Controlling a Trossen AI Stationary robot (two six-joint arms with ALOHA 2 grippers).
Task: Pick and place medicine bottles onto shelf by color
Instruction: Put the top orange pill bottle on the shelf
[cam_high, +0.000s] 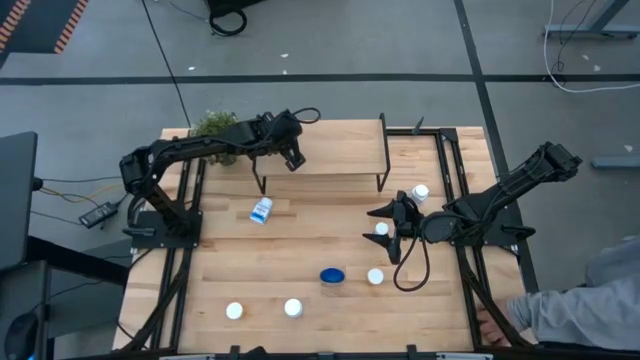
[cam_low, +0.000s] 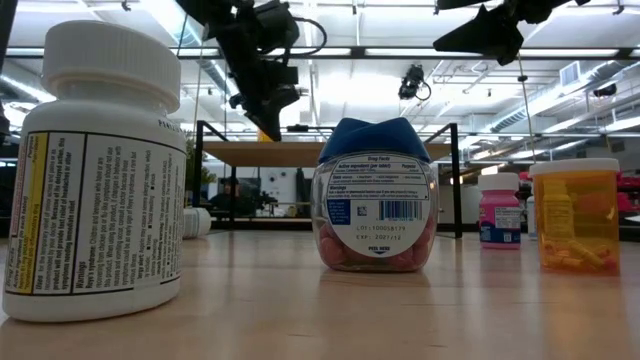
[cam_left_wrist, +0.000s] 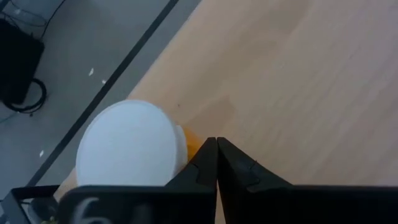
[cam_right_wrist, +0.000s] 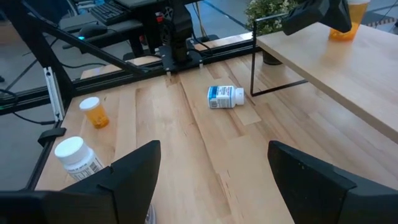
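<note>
Take the shelf (cam_high: 325, 148) as your landmark: a light-wood board on thin black legs at the far side of the tabletop (cam_high: 300, 260).

Your left tool (cam_high: 293, 157) is over the shelf's left end, near the potted plant (cam_high: 213, 126). Its fingers (cam_left_wrist: 205, 163) are pressed together with nothing between them. Just beside its tips an orange medicine bottle with a white cap (cam_left_wrist: 132, 146) stands on the shelf board; the tool looks to be touching the bottle's side or very close to it, and you cannot tell which from the left wrist view.

Your right tool (cam_high: 390, 225) is in front of the shelf's right end, above the tabletop, its fingers (cam_right_wrist: 134, 168) spread wide apart and holding nothing. A white-capped bottle (cam_high: 381, 230) stands on the tabletop right under or beside it, and another (cam_high: 420, 192) sits near the shelf's right legs.

A bluish-white bottle (cam_high: 262, 209) lies on its side in front of the shelf's left half. Further forward stand a wide blue-lidded bottle (cam_high: 332, 277), an orange bottle (cam_high: 375, 277), and two white-capped bottles (cam_high: 293, 308) (cam_high: 234, 311) well apart from the shelf.
</note>
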